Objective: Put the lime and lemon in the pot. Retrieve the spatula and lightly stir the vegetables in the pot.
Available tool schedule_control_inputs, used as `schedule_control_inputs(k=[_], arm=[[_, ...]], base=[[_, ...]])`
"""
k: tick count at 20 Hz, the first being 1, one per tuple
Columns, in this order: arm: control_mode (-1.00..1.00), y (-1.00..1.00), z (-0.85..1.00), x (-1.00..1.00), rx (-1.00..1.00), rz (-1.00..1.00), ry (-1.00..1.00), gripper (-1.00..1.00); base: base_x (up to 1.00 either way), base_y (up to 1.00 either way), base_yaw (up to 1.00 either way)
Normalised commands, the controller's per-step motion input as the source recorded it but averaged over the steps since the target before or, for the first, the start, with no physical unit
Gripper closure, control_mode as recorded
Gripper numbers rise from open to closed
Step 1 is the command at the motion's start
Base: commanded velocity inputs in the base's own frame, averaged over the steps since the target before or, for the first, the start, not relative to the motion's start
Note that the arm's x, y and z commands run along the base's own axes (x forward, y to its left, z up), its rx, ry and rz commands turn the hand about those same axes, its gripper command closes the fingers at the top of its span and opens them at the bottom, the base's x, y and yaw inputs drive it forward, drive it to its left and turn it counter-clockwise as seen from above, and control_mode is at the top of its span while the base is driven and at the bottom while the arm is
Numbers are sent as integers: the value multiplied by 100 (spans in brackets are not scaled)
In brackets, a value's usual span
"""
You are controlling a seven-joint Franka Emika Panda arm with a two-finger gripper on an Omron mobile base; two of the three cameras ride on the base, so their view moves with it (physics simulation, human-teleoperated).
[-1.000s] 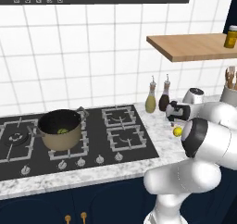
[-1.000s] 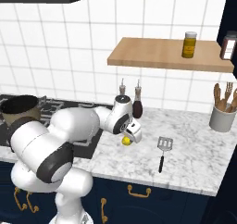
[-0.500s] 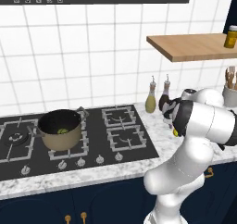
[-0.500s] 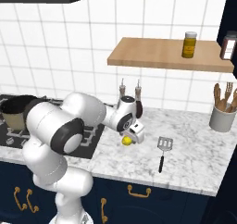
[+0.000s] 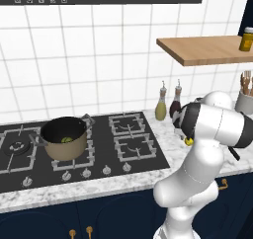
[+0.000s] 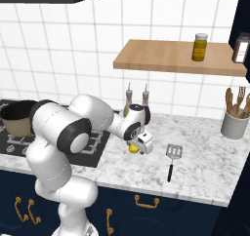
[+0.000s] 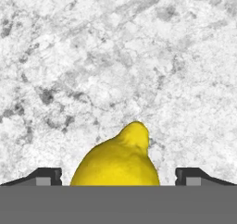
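Lemon (image 7: pixel 118 158) half hidden between spread claw (image 7: pixel 118 176) fingertips

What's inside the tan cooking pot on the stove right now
Inside the tan cooking pot with its dark interior lies one small round green lime. The pot's near wall hides part of the floor, so anything lying there is unseen.

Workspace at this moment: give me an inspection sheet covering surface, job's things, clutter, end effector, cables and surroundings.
Surface: marble counter beside a black gas hob.
Job's things: lime inside the pot on the hob; lemon on the counter; spatula flat on the counter, untouched.
Clutter: two bottles by the wall; utensil crock.
End effector: end effector open, a fingertip on either side of the lemon, not closed on it.
Cables: nothing seen.
Surroundings: white tiled wall; wooden shelf with jars; navy cabinets.
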Motion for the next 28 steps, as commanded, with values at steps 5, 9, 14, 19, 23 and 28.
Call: schedule_control_inputs(k=[5,9,14,19,23,28], arm=[[-100,4,0,-3,0,0,0,100],[-100,44,28,-18,0,0,-6,100],[-100,97,65,-34,0,7,-11,100],[-100,100,86,-34,0,17,-7,100],[-100,100,93,-20,0,22,-1,100],[-100,100,83,-7,-1,28,-2,100]], base=[[0,0,0],[0,0,0],[0,0,0],[0,0,0],[0,0,0],[0,0,0]])
